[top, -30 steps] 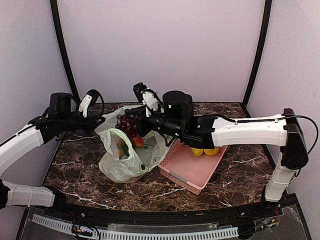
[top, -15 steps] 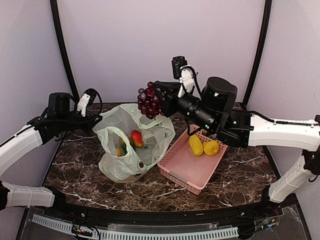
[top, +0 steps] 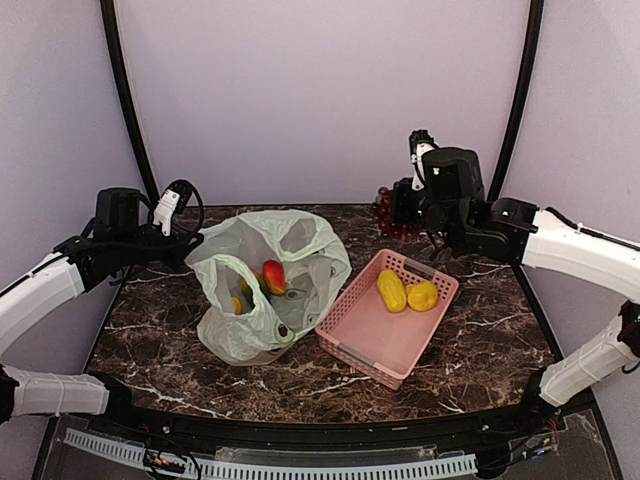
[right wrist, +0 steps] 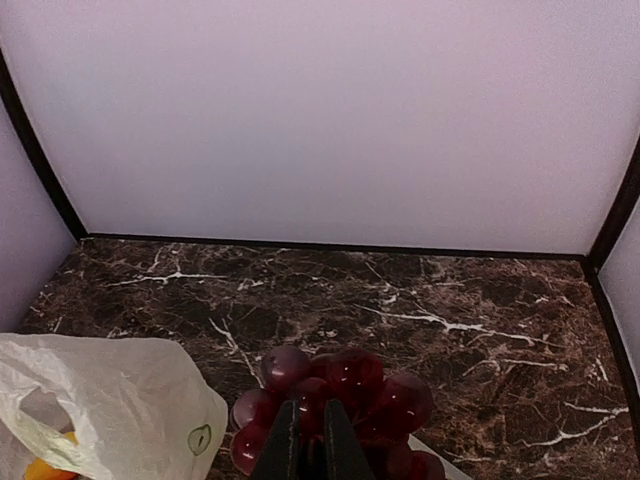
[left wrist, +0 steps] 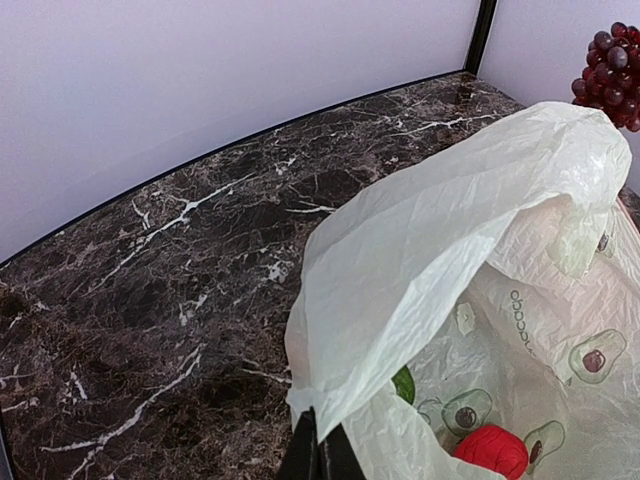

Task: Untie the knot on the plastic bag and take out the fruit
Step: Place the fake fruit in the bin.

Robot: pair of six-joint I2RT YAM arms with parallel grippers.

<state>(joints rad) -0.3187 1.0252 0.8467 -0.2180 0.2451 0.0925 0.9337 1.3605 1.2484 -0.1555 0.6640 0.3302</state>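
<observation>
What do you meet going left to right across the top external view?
In order: left gripper → plastic bag → pink basket → right arm's white forearm. The grapes share the basket's span, so they are left out.

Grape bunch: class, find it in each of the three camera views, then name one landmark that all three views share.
Top external: grape bunch at back right, beyond the pink basket.
Left wrist: grape bunch in the top right corner.
Right wrist: grape bunch at bottom centre, in the right gripper.
Shared landmark: the plastic bag.
</observation>
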